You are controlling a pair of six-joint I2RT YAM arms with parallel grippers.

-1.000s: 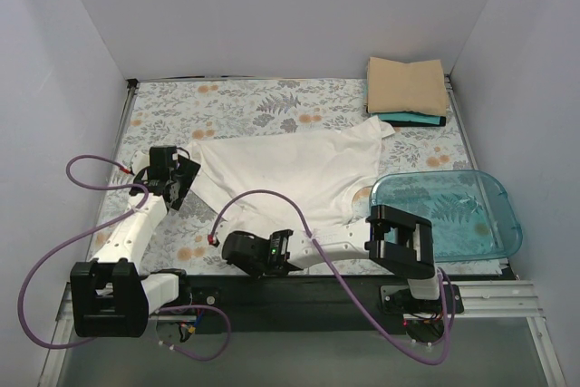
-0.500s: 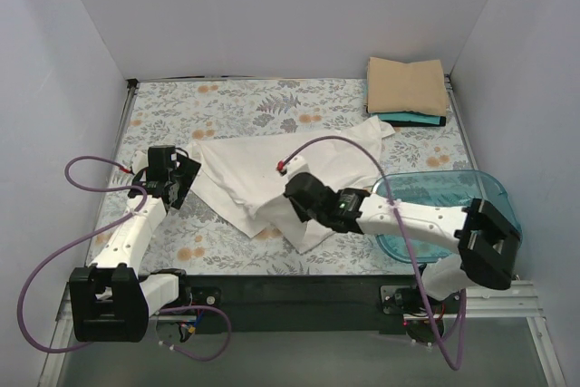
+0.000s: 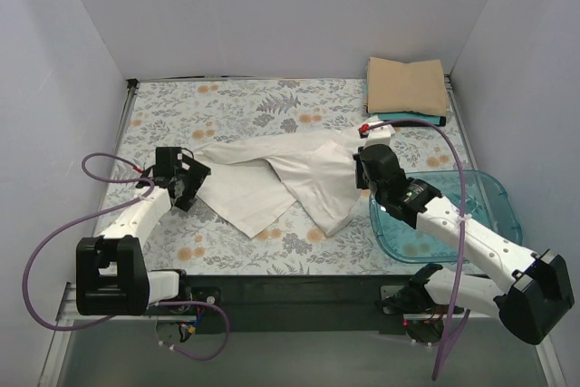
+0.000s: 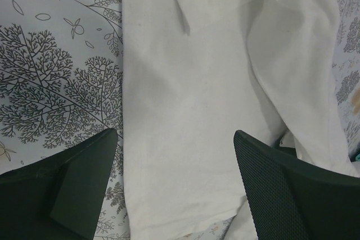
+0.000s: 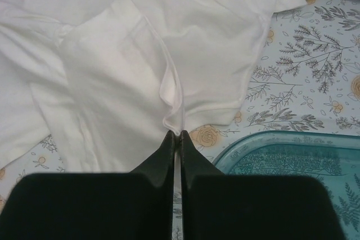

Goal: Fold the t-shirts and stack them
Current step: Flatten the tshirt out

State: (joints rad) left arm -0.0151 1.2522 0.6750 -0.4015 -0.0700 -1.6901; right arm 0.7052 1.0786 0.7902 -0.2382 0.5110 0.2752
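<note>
The off-white t-shirt (image 3: 272, 178) lies crumpled mid-table, its near part folded over to the right. My right gripper (image 3: 367, 160) is shut on a pinch of its hem, seen in the right wrist view (image 5: 175, 132), with the shirt (image 5: 140, 60) spreading ahead of it. My left gripper (image 3: 188, 180) is open at the shirt's left edge. In the left wrist view the shirt (image 4: 185, 111) lies flat between the spread fingers of that gripper (image 4: 174, 189). A folded tan shirt (image 3: 407, 85) tops a stack at the back right, with a teal one (image 3: 410, 119) below it.
A clear blue plastic tub (image 3: 453, 215) stands at the front right, close beside my right arm; its rim shows in the right wrist view (image 5: 281, 155). The floral table cover (image 3: 227, 101) runs between white walls on three sides.
My right gripper has carried the shirt's near hem from the front left up and to the right, folding the cloth over itself. My left gripper has shifted slightly right, still open.
</note>
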